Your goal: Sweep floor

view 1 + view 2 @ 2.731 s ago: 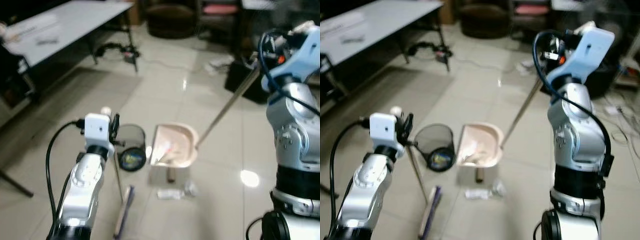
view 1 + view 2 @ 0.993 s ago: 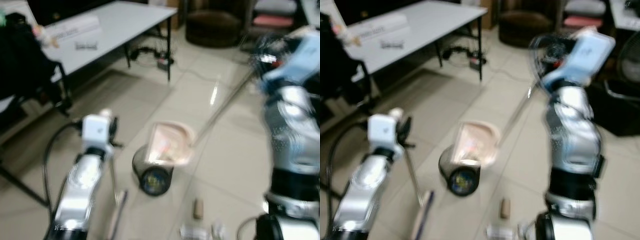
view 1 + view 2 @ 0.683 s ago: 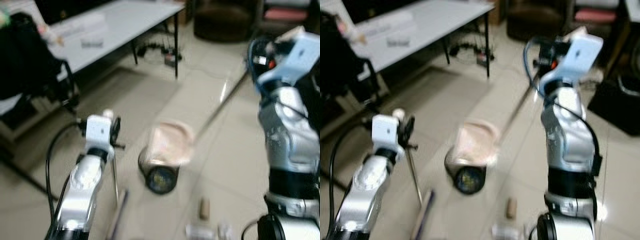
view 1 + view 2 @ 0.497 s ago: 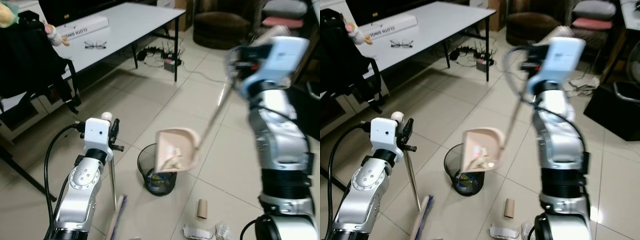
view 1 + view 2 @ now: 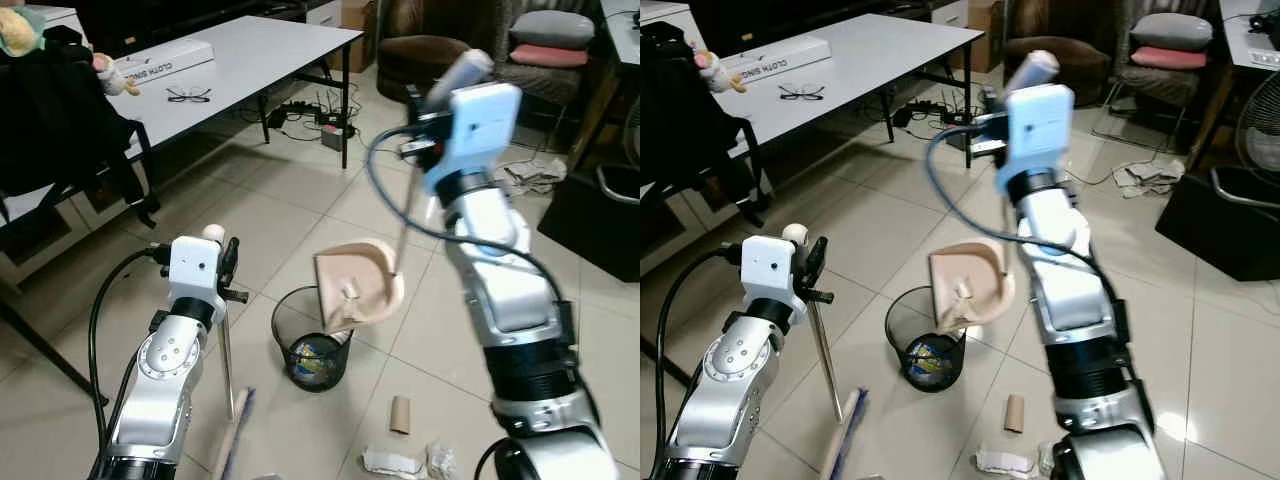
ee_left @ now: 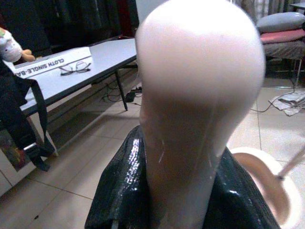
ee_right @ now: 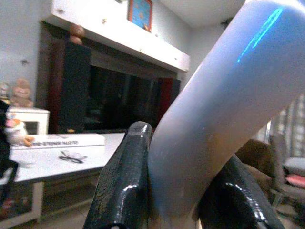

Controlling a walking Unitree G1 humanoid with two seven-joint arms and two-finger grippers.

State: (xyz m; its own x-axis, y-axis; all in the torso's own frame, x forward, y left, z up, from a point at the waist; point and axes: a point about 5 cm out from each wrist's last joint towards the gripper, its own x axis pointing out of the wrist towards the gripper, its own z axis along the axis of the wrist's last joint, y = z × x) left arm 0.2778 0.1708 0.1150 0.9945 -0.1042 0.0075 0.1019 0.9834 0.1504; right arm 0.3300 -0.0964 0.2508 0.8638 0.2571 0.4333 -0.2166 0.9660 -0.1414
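While the right gripper [image 7: 183,191] is raised at chest height with both black fingers clamped on the pale handle [image 7: 224,100] of the dustpan [image 5: 358,285], the pan hangs tipped on edge directly above the black mesh wastebasket [image 5: 312,352]. A scrap of white debris [image 5: 349,291] sits on the pan's inner face. Pan and basket rim look very close; contact cannot be judged.

Left gripper [image 5: 222,262] is closed around the rounded top of the broom handle [image 6: 200,95]. The metal shaft [image 5: 227,355] runs down to the broom head [image 5: 232,440], which rests on the tiled floor [image 5: 300,200] at 7 o'clock from the basket.

On the floor at 4 o'clock from the basket: a cardboard tube [image 5: 400,414], lying flat. Just past it, toward 5 o'clock, crumpled white paper [image 5: 410,462].

At 11 o'clock from the basket: a white table [image 5: 250,45] carrying glasses [image 5: 188,95] and a long white box [image 5: 165,60].
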